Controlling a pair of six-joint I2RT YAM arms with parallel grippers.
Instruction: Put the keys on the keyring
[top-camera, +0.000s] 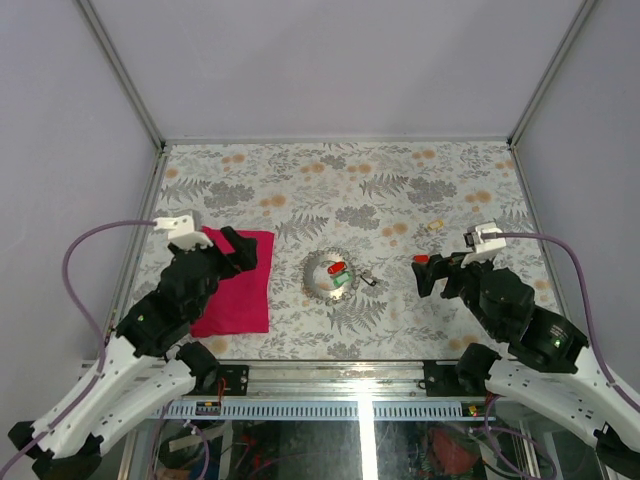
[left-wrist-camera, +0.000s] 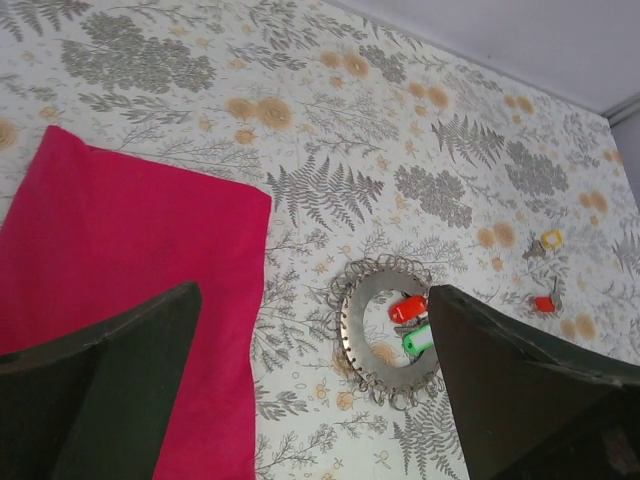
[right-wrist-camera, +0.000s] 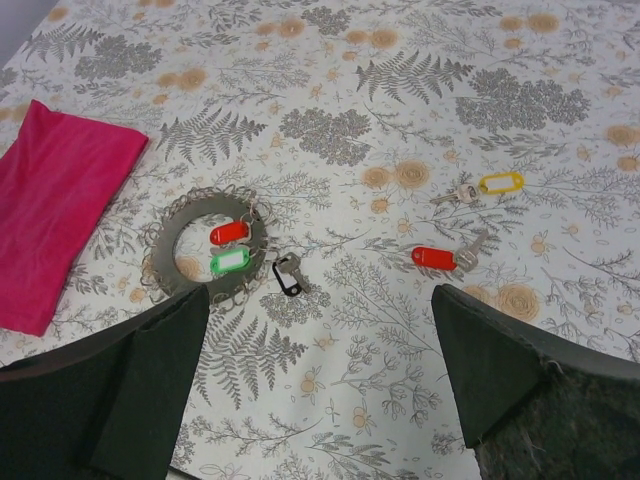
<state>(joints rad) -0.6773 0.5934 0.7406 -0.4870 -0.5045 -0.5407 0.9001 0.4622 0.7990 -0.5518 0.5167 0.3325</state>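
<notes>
A pink cloth (top-camera: 245, 295) lies on the desk (top-camera: 300, 170) partly under the left gripper (top-camera: 240, 250), near the keyring (top-camera: 318, 280) at mid-desk. Two keys cover part of the ring. The right wrist view shows what the top view blurs: a red key (right-wrist-camera: 230, 232) and a green key (right-wrist-camera: 228, 262) across its rim, a black key (right-wrist-camera: 288, 275) just beside it, and a second red key (right-wrist-camera: 435, 258) and a yellow key (right-wrist-camera: 500, 183) apart. On both grippers, including the right gripper (top-camera: 432, 272), the jaws are spread wide and hold nothing.
</notes>
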